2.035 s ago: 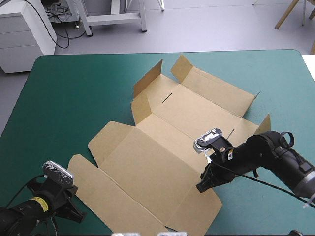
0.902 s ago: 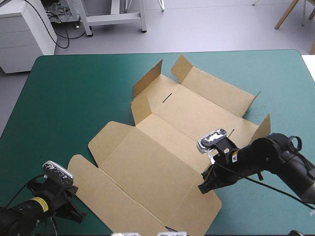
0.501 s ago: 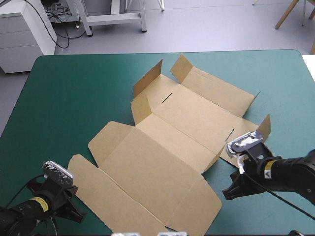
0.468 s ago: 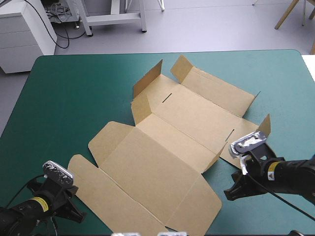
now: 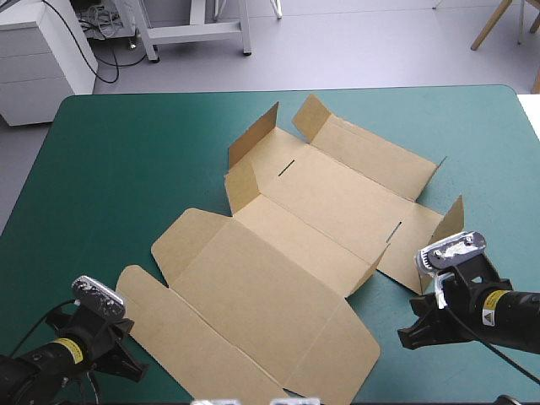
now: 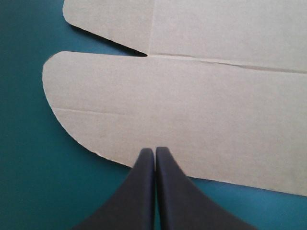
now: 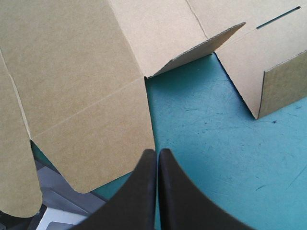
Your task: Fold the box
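Across the middle of the teal-green cover (image 5: 126, 152) lies 1 box (image 5: 278, 253), a brown cut sheet. Its near panels are flat, and several small flaps stand up around the far half. 2 grippers sit at the near side, both empty with fingers pressed together. The left gripper (image 6: 154, 152) is at the rounded near-left flap's edge, and the right gripper (image 7: 157, 153) is beside the near-right flap, over bare cover.

The high view looks forward and down from above, holding most of the box (image 5: 287, 245). The left wrist view looks along the left gripper (image 6: 155, 152), close over the box's near-left rounded flap. The right wrist view looks along the right gripper (image 7: 157, 153), close by the box's near-right corner. The high view shows both parts too.
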Tool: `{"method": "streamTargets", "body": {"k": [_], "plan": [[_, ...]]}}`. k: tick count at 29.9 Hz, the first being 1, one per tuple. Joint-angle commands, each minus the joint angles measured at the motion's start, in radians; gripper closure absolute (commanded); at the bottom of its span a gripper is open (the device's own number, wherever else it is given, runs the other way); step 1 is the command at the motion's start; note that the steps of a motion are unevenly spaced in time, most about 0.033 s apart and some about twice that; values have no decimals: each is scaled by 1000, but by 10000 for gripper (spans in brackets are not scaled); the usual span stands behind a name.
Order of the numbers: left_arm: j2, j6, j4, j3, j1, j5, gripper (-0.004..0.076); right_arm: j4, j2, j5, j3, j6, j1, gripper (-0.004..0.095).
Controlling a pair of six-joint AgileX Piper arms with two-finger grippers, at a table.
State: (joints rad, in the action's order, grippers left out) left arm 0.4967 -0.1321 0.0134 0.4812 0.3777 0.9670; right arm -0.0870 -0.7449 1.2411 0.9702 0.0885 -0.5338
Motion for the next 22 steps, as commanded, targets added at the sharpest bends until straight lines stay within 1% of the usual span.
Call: {"method": "streamTargets", "body": {"k": [1,7,13,15,17,18,20,22], "plan": [[4,11,-2,22,6,-50,734,5,2,-39,33,0,-3,912],[4,11,-2,22,6,-50,734,32,2,-41,33,111,-3,912],[4,11,-2,22,6,-50,734,35,2,-49,33,116,-3,912],[4,11,-2,22,6,-50,734,35,2,-51,28,116,-3,896],[4,11,-2,22,6,-50,734,35,2,-47,18,113,-3,829],[4,11,-2,22,6,-50,734,35,0,-40,14,104,-3,767],[4,11,-2,22,6,-50,734,35,0,-40,-1,84,-3,610],[4,11,-2,22,6,-50,734,35,0,-53,-21,84,-3,423]]}}
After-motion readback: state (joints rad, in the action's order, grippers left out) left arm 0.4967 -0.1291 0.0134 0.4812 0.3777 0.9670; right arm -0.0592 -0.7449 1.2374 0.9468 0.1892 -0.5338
